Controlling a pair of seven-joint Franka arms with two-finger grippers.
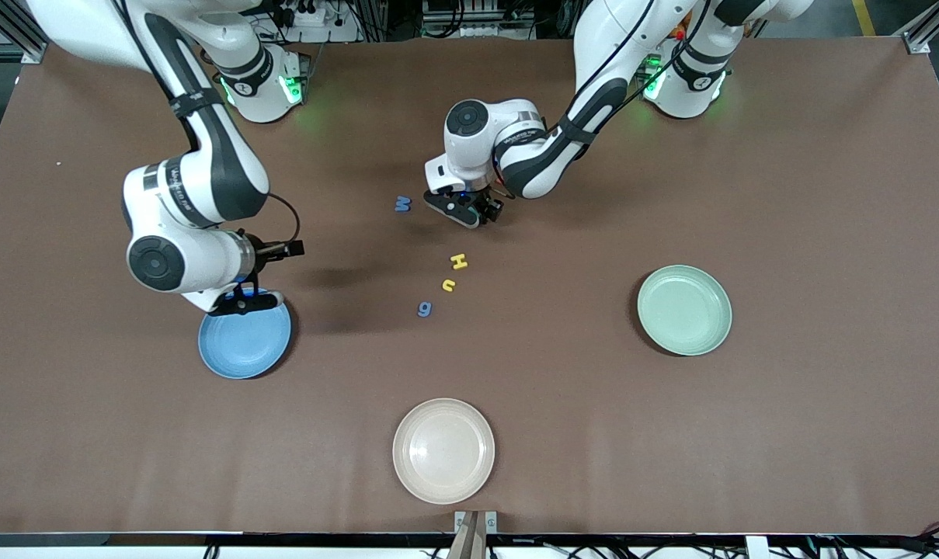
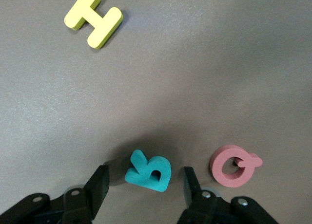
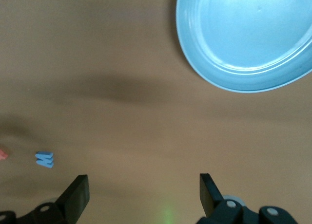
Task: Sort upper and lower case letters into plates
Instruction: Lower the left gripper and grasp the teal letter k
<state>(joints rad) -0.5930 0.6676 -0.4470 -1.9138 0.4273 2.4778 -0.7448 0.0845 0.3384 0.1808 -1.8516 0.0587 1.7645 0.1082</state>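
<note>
Letters await sorting: a teal letter [image 2: 148, 171] lies on the table between the spread fingers of the left gripper [image 2: 145, 191], a pink letter [image 2: 235, 165] just beside, a yellow H [image 2: 93, 18] farther off. Step: grasping. Next, judged: descend, pinch, lift. Right gripper [image 3: 141, 195], spread and empty, hovers by the blue plate [image 3: 253, 39].

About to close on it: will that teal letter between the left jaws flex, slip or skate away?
The teal letter looks thick, matte foam: probably light, slightly squashy and not slippery. Lying flat on the table, it cannot roll, but a one-sided touch from the open left gripper may slide it.
</note>
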